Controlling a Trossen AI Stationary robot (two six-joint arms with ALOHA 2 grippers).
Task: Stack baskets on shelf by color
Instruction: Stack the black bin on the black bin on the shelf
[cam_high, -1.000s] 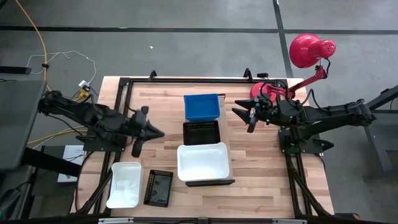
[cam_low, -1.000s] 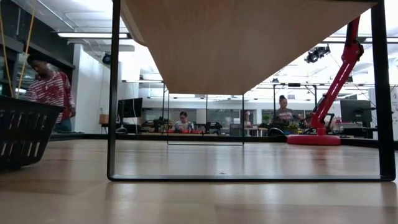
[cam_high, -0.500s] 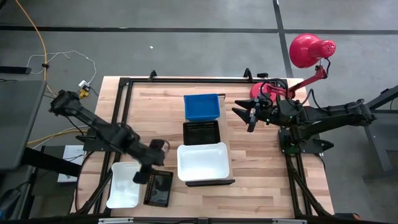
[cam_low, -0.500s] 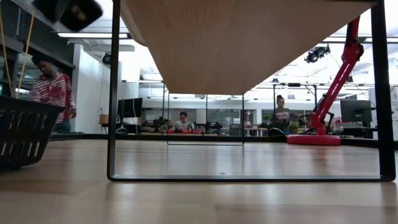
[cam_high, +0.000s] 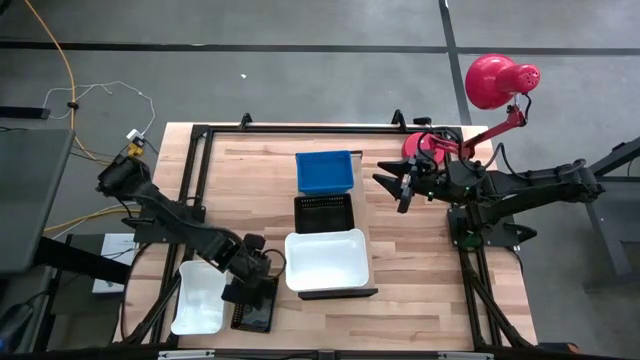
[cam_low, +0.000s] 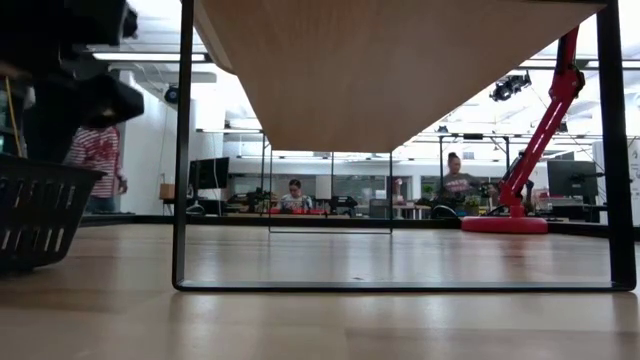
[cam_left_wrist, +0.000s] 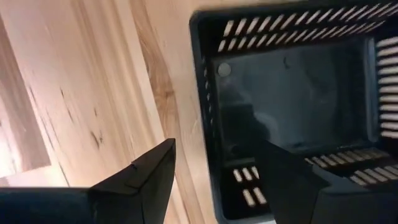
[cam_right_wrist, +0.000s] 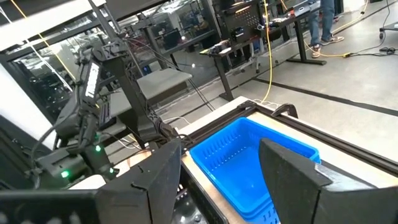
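Observation:
A small black mesh basket rests on its bottom on the tabletop at the near left, beside a small white basket. My left gripper hangs over the black basket, pointing down and open. One finger is above the bare wood and the other above the basket's inside, with its end wall between them. A blue basket, a black one and a large white one sit in a row on the shelf. My right gripper waits open, level, right of the blue basket.
A red lamp stands at the table's far right corner. Dark frame rails run along the table's left and far sides. In the low view the shelf's underside spans the top, and people sit in the room beyond.
My left gripper has swung from the table's left middle toward the near edge and gone down. It has tipped from nearly level to pointing down and now hangs over the small black basket. The baskets have stayed where they were.

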